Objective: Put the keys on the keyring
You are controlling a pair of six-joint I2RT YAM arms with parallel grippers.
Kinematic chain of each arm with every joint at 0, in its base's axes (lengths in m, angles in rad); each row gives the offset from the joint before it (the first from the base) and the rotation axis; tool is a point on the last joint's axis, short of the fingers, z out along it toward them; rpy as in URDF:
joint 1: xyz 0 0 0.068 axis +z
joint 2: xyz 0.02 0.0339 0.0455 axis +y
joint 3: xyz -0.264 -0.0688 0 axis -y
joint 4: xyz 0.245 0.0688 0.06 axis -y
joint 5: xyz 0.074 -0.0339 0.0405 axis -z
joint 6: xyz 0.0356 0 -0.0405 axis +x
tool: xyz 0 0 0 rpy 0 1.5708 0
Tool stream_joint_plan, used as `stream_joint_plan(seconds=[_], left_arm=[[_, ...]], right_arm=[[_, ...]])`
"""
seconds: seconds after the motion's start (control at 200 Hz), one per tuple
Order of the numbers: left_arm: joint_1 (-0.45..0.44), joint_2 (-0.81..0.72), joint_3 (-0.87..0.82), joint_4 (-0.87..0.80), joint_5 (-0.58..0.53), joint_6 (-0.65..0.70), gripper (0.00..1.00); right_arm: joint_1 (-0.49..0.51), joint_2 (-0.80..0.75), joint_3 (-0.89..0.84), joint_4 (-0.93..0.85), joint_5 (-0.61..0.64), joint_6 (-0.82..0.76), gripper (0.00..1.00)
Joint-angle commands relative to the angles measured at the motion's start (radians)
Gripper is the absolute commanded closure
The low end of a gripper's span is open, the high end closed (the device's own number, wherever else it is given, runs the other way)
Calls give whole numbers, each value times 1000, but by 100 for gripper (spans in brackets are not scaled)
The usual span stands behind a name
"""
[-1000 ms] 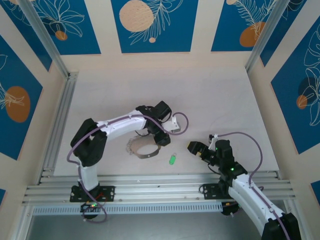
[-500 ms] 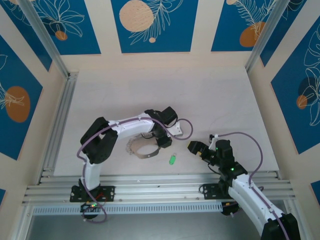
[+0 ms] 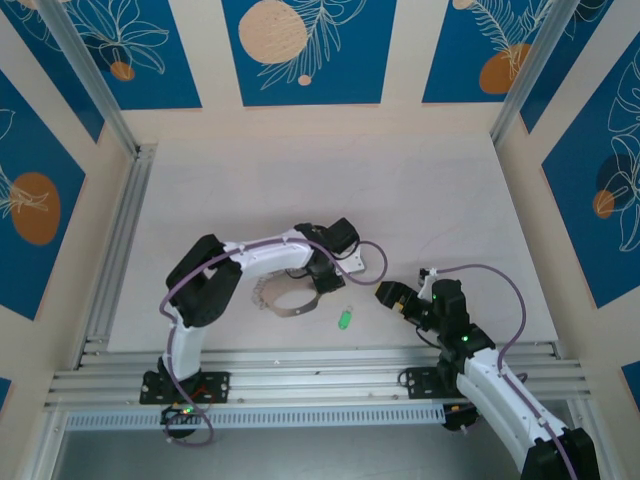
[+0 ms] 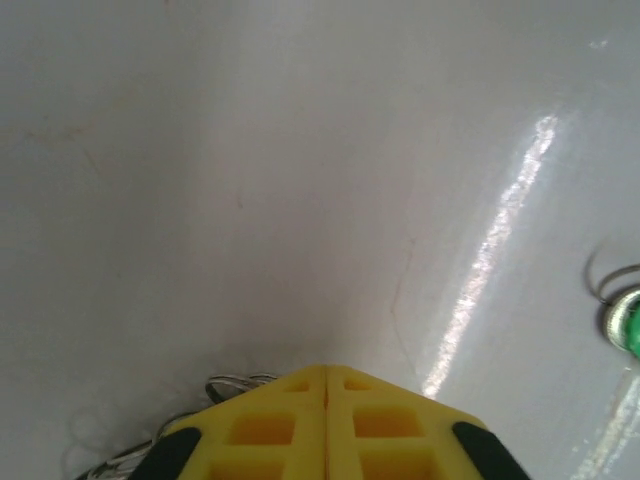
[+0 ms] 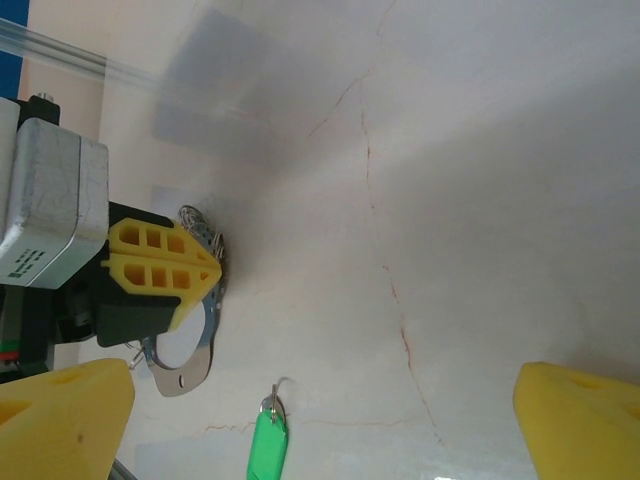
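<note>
The keyring (image 3: 285,299) lies on the table as a floppy loop fringed with silvery pieces; its metal band (image 5: 187,358) also shows in the right wrist view. My left gripper (image 3: 323,283) is shut, its yellow fingers (image 5: 165,265) closed over the loop's right rim. Silvery rings (image 4: 232,384) peek out beside its fingertips (image 4: 326,385). The green key (image 3: 345,319) lies flat to the right of the loop, untouched, and it appears again (image 5: 268,447) ahead of my right gripper (image 3: 386,294). That gripper (image 5: 325,385) stands open, a little to the right of the key.
Aluminium rails (image 3: 300,380) run along the near edge and the left side (image 3: 115,250). Patterned walls enclose the pale table (image 3: 430,200). Purple cables (image 3: 365,250) loop off both arms.
The left arm's elbow and shoulder have swung right while its gripper stayed at the loop. The keyring, green key and right arm have not moved.
</note>
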Motion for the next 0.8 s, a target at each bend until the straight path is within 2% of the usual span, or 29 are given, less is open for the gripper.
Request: stream_joint_plan(seconds=[0.0, 0.38, 0.67, 0.795], left_arm=[[-30, 7, -35, 19, -64, 18, 96], [-48, -40, -40, 11, -94, -13, 93], [-96, -87, -100, 27, -233, -83, 83], [-97, -89, -107, 41, -244, -95, 83]], right_arm=[[-15, -6, -7, -37, 42, -10, 1], [-20, -5, -8, -34, 41, -8, 1], [-20, -4, -7, -32, 34, -14, 1], [-20, -5, -3, -35, 29, -17, 0]])
